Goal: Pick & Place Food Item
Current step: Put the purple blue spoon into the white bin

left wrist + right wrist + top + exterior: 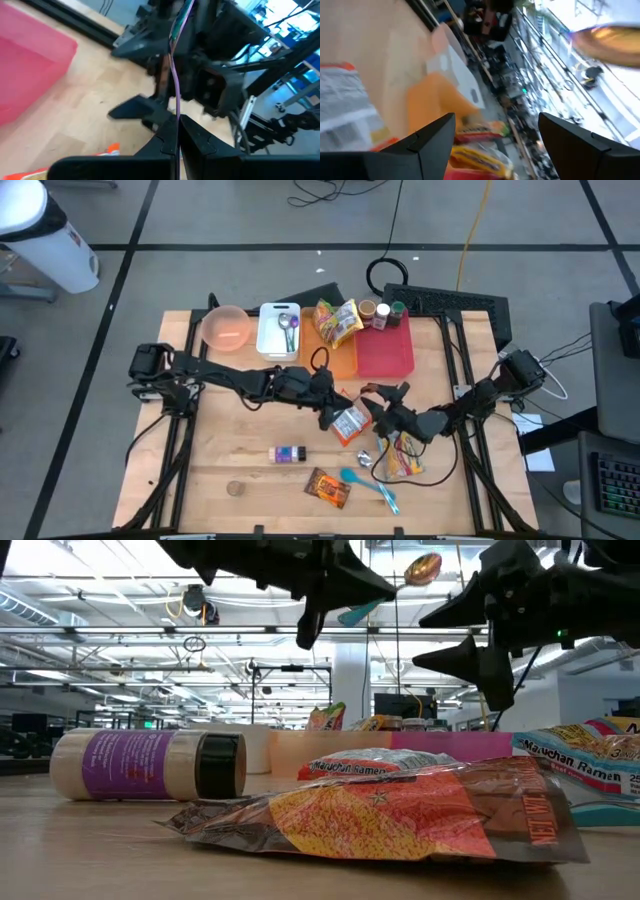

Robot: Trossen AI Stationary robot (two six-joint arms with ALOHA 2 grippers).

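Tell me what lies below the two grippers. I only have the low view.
Observer: From above, a ramen packet lies between the left gripper and the right gripper.
Operator: Report the left gripper's grip.
Observer: Shut. Its wrist view shows a thin purple-green strip pinched between the fingertips; I cannot tell what it is.
Operator: Now the right one.
Observer: Open and holding nothing. In its wrist view the jaws stand wide apart.
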